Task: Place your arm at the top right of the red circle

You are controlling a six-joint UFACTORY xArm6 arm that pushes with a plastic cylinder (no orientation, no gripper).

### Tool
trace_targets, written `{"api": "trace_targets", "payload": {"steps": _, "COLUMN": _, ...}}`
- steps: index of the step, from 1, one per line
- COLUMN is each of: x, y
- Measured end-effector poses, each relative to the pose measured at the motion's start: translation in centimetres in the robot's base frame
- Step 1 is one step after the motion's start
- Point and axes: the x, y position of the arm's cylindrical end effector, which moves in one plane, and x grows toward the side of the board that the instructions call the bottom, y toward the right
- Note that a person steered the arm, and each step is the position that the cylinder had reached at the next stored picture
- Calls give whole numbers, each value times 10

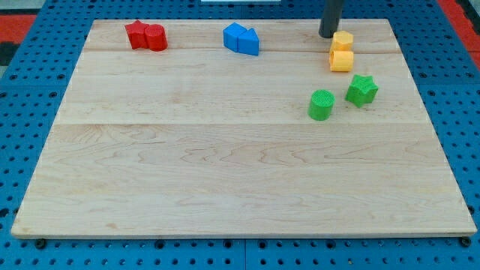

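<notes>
One camera looks down obliquely, seemingly from the board's (240,187) near edge.

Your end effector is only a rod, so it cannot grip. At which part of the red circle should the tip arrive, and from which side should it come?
Aim just beyond the upper right edge of the red circle, not touching it. My tip stands far to the view's right, beside the yellow blocks. Likely best is to come from the right along the board's top edge, above the blue blocks, because the red star adjoins the circle's left side.
</notes>
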Motion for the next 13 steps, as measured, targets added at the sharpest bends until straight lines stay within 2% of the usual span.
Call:
{"api": "trace_targets", "payload": {"steps": 1, "x": -3, "y": -23}}
{"api": "trace_targets", "payload": {"steps": 3, "x": -6, "y": -34}}
{"api": "trace_targets", "payload": {"steps": 5, "x": -40, "y": -69}}
{"api": "trace_targets", "payload": {"steps": 6, "x": -41, "y": -84}}
{"api": "trace_targets", "payload": {"steps": 8, "x": -42, "y": -84}}
{"api": "trace_targets", "payload": {"steps": 10, "x": -40, "y": -167}}
{"api": "trace_targets", "payload": {"steps": 11, "x": -38, "y": -234}}
{"api": "trace_targets", "payload": {"steps": 13, "x": -31, "y": -249}}
